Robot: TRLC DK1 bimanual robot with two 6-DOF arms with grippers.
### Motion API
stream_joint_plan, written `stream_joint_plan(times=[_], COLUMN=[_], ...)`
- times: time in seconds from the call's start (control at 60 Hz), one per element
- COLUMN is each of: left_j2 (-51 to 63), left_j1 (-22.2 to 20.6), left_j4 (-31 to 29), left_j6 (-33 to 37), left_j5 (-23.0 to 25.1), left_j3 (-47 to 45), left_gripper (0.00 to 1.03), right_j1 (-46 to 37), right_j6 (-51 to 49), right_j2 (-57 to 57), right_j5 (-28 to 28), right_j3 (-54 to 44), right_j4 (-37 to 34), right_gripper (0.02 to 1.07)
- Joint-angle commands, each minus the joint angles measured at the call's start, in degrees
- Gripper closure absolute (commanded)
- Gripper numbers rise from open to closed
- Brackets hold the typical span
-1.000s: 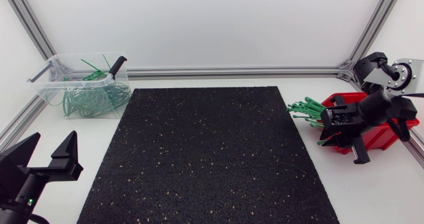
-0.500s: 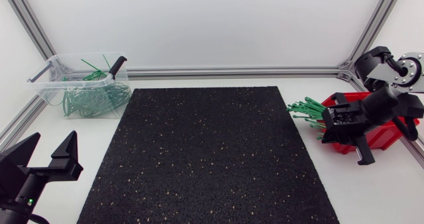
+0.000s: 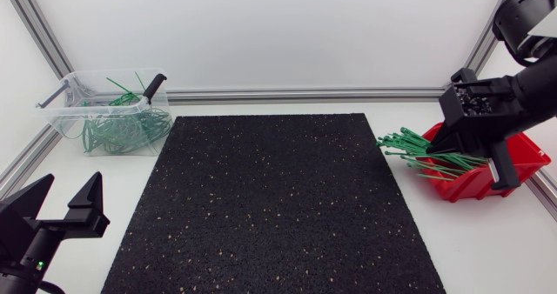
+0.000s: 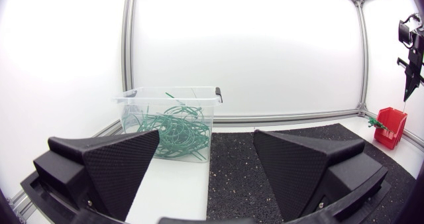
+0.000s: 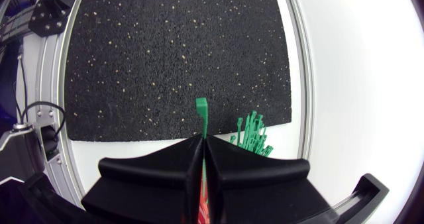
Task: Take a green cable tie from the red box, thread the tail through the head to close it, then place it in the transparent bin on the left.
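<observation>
The right tool is pressed together on one green cable tie above the red box at the counter's right edge — so narrow a pinch might let it swivel or slip before the spread left tool takes its tail.

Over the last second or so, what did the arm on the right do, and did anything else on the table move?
The right gripper rose up and away from the red box, which now shows more fully. The gripper is shut on a green cable tie, whose end pokes out ahead of its fingers. The left gripper stayed open in its near corner. The transparent bin and black mat are unchanged.
</observation>
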Motion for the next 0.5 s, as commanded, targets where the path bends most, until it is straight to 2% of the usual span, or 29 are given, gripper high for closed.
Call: stream_joint_plan(times=[0.0,0.15,0.483], left_j2=[-0.32,-0.32,-0.32], left_j1=[-0.43,-0.69,-2.01], left_j4=[-1.50,-1.76,-1.85], left_j6=[-0.30,-0.30,-0.30], left_j5=[-0.03,0.32,0.41], left_j3=[-2.17,-2.17,-2.17], left_gripper=[0.04,0.04,0.04], right_j1=[3.84,10.96,20.71], right_j6=[5.26,14.22,32.15], right_j2=[-0.54,0.43,6.58], right_j5=[-0.61,-2.19,-12.47], right_j3=[3.83,10.33,20.35], right_j4=[-3.69,-8.62,-15.30], right_gripper=[1.00,1.00,1.00])
